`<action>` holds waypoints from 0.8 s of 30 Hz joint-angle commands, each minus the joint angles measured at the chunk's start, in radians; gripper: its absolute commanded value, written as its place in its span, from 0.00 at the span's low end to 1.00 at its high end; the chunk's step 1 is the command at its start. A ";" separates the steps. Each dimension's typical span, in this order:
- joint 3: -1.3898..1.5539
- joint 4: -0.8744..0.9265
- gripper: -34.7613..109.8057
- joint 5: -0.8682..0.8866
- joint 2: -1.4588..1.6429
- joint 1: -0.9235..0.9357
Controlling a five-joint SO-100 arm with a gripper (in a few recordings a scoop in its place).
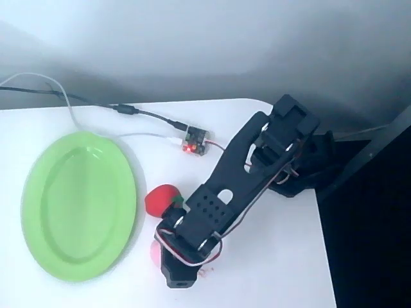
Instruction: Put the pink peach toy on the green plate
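Lying at the left of the white table (pixel 276 269) in the overhead view, the green plate (pixel 78 205) is a light-green oval with a raised rim. Just right of its edge sits a red strawberry toy (pixel 160 199), touching the black arm (pixel 244 173). Below it, a small sliver of the pink peach toy (pixel 155 251) peeks out at the left side of the gripper (pixel 174 266), which hangs directly over it and hides most of it. The jaws seem to be around the peach, but whether they are closed on it cannot be told.
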 commanded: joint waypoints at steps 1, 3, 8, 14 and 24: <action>-0.044 0.003 0.49 0.014 -0.026 -0.025; -0.046 0.003 0.47 0.017 -0.046 -0.025; -0.044 0.008 0.37 0.018 -0.075 -0.025; -0.046 0.008 0.24 0.018 -0.086 -0.025; 0.011 0.017 0.24 -0.015 0.201 -0.020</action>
